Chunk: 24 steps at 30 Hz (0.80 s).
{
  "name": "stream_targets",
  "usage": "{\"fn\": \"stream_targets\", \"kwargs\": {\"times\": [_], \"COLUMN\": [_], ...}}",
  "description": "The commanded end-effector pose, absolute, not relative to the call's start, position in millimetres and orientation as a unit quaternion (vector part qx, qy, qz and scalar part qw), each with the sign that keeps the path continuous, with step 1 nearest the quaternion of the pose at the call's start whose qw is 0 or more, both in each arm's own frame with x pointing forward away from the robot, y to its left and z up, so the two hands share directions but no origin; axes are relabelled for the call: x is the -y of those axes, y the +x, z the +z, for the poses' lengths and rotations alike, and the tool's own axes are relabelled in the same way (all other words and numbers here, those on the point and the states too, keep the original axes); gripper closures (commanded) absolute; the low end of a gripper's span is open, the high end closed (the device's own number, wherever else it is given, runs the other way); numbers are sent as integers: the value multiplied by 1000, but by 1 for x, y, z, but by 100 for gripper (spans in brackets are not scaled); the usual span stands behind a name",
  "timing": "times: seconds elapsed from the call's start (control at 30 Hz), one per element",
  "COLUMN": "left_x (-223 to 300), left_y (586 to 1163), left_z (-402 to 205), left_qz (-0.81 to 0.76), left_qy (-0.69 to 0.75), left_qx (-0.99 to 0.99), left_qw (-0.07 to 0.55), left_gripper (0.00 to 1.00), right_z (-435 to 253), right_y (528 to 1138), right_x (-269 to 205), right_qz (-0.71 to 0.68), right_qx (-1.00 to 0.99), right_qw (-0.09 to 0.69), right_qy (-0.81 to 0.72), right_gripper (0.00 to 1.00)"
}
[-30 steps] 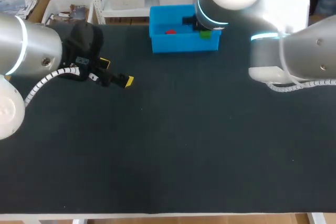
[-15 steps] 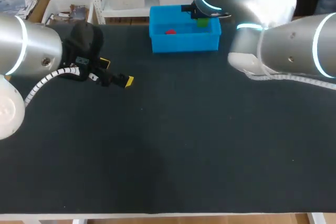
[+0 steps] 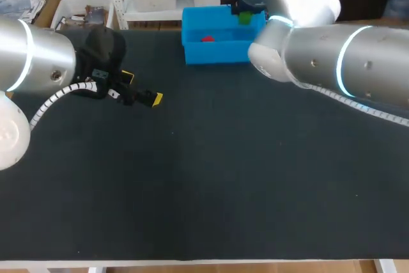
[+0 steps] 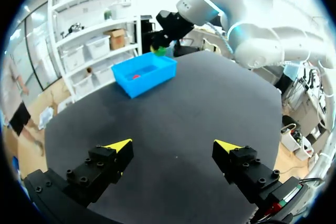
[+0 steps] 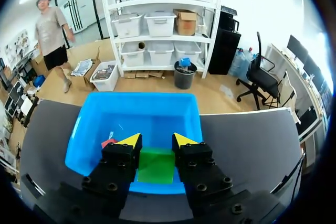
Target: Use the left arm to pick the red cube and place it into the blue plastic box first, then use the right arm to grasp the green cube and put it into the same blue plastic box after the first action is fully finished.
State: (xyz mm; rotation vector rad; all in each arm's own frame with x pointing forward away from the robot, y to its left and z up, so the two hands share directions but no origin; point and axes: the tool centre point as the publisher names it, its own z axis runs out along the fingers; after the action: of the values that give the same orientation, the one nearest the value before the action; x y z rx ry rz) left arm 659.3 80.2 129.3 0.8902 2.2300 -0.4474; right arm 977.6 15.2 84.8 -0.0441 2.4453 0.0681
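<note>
1. The red cube (image 3: 208,38) lay inside the blue plastic box (image 3: 217,54), on its floor. Step 1 of the task therefore looked finished.
2. The left end effector (image 3: 142,87) hung over the tabletop (image 3: 223,177), well apart from the box. Its fingers were spread wide with nothing between them, which fits an arm whose part was done.
3. The right end effector (image 5: 155,141) was pinching the green cube (image 5: 156,165) from 2 sides. It held the cube over the open box, toward the box's right end and apart from the red cube.
4. The green cube appeared to be in the air above the box, not resting in it. Step 2 was therefore judged well advanced but not complete.
5. What seemed left was to lower or release the green cube into the box and then draw the right arm clear.
6. No writing, label or brand mark could be seen on either cube or on the box. A small sticker on the left end effector's body was too small to read.
</note>
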Motion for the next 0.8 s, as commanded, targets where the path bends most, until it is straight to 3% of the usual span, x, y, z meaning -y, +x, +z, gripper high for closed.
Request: {"fn": "stream_targets", "kwargs": {"times": [0.03, 0.77, 0.8], "left_x": [-82, -82, -82], "left_y": [660, 660, 660], "left_z": [129, 129, 129], "left_qz": [-176, -176, -176], "left_qy": [344, 344, 344], "left_qx": [-856, -856, -856], "left_qw": [344, 344, 344], "left_gripper": [0, 0, 0], "right_z": [75, 51, 51], "right_y": [993, 993, 992], "right_x": [-20, -18, -19], "right_qz": [26, 18, 17], "right_qx": [-945, -957, -957], "right_qw": [327, 290, 289], "right_qy": [-19, -22, -23], "right_gripper": [100, 100, 94]}}
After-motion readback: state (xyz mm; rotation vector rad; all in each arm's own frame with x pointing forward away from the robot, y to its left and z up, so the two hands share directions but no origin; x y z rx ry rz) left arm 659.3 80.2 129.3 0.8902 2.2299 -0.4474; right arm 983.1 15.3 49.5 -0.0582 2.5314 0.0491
